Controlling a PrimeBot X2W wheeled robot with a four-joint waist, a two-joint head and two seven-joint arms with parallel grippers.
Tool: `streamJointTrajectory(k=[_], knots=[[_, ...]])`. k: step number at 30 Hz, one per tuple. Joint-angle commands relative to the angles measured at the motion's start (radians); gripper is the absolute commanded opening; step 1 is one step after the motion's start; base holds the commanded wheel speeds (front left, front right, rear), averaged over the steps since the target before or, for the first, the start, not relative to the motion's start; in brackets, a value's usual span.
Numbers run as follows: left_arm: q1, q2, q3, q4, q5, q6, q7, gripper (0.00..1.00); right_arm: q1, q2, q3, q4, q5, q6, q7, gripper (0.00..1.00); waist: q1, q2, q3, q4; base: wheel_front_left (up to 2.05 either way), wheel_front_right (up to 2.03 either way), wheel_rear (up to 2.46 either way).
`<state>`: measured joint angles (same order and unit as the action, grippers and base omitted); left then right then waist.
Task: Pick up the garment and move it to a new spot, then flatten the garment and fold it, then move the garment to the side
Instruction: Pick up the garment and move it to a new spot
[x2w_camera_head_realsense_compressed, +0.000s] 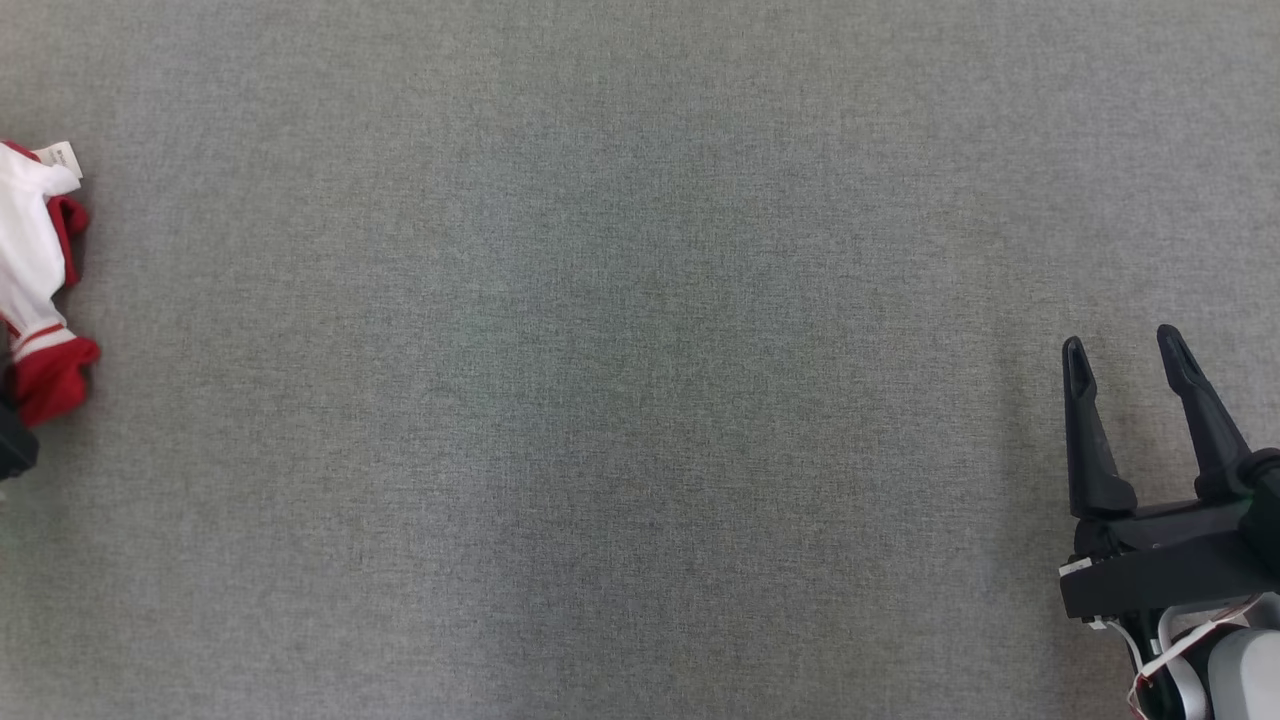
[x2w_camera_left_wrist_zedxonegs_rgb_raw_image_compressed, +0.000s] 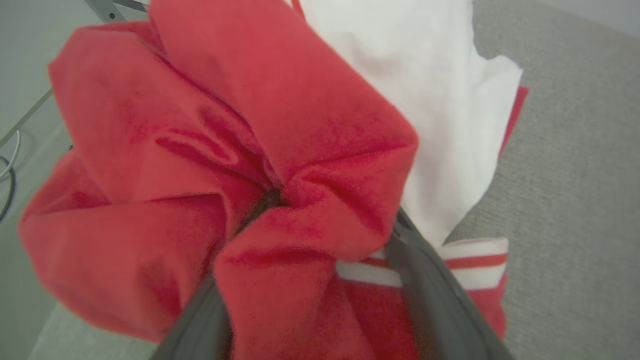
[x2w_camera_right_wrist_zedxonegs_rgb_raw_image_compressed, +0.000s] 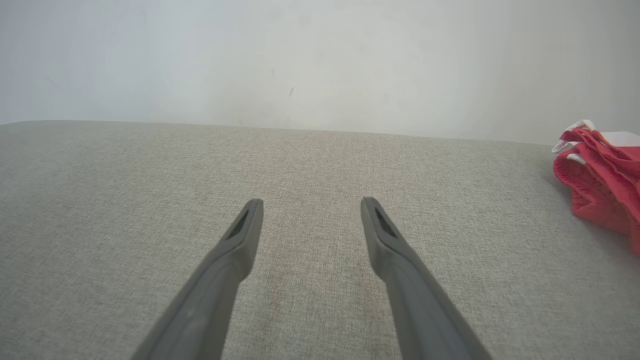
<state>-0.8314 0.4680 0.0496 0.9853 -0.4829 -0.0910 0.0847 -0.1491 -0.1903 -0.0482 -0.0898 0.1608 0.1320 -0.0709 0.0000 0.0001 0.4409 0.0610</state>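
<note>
Pick-up step: the left gripper (x2w_camera_left_wrist_zedxonegs_rgb_raw_image_compressed: 335, 210) stands spread around the bunched red-and-white garment (x2w_camera_left_wrist_zedxonegs_rgb_raw_image_compressed: 175, 150), apparently not pinching; next it must close.

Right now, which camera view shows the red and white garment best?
The left wrist view: the red and white garment is close, its folds and striped cuff clear. The head view has a part at its left edge; the right wrist view, only another garment at its right edge.

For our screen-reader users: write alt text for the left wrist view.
A crumpled red and white garment is bunched between two dark fingers that stand wide apart. A grey fabric surface shows at the right.
</note>
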Motion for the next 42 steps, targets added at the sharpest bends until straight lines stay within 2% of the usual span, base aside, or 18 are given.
streamJointTrajectory(k=[1, 2, 14, 20, 26, 32, 37, 42], knots=[[0.001, -0.006, -0.006, 0.025, -0.002, -0.005, 0.000, 0.30, -0.010, 0.002, 0.003, 0.002, -0.005, -0.002, -0.004, 1.00, 0.0000, -0.0001, -0.003, -0.001, 0.00, 0.00, 0.00], [-0.002, -0.005, -0.010, 0.037, -0.001, -0.010, -0.007, 0.00, -0.010, 0.001, 0.004, 0.005, -0.003, -0.002, -0.004, 1.00, 0.0000, -0.0001, -0.004, -0.002, 0.00, 0.00, 0.00], [-0.083, 0.024, -0.050, 0.010, 0.031, -0.029, -0.238, 0.00, 0.005, 0.013, 0.022, 0.066, 0.024, -0.002, -0.031, 1.00, 0.0000, -0.0001, -0.109, 0.003, 0.00, 0.00, 0.00], [-0.127, 0.044, -0.090, -0.091, 0.048, -0.036, -0.281, 0.00, 0.016, 0.041, 0.041, 0.121, 0.032, -0.002, -0.064, 1.00, 0.0000, -0.0001, -0.184, -0.025, 0.00, 0.00, 0.00], [-0.181, 0.037, -0.143, -0.255, 0.075, -0.037, -0.241, 0.00, 0.029, 0.066, 0.053, 0.165, 0.043, -0.002, -0.091, 1.00, 0.0000, -0.0001, -0.228, -0.072, 0.00, 0.00, 0.00], [-0.222, 0.003, -0.200, -0.493, 0.089, -0.025, -0.140, 0.00, 0.022, 0.092, 0.073, 0.219, 0.055, -0.002, -0.124, 1.00, 0.0000, -0.0001, -0.254, -0.160, 0.00, 0.00, 0.00], [-0.255, -0.053, -0.253, -0.650, 0.082, -0.017, -0.048, 0.00, 0.007, 0.106, 0.083, 0.254, 0.068, -0.002, -0.147, 1.00, 0.0000, -0.0001, -0.255, -0.247, 0.00, 0.00, 0.00], [-0.305, -0.132, -0.312, -0.694, 0.067, -0.017, 0.001, 0.00, -0.011, 0.117, 0.090, 0.292, 0.079, -0.002, -0.167, 1.00, 0.0000, -0.0001, -0.246, -0.322, 0.00, 0.00, 0.00]])
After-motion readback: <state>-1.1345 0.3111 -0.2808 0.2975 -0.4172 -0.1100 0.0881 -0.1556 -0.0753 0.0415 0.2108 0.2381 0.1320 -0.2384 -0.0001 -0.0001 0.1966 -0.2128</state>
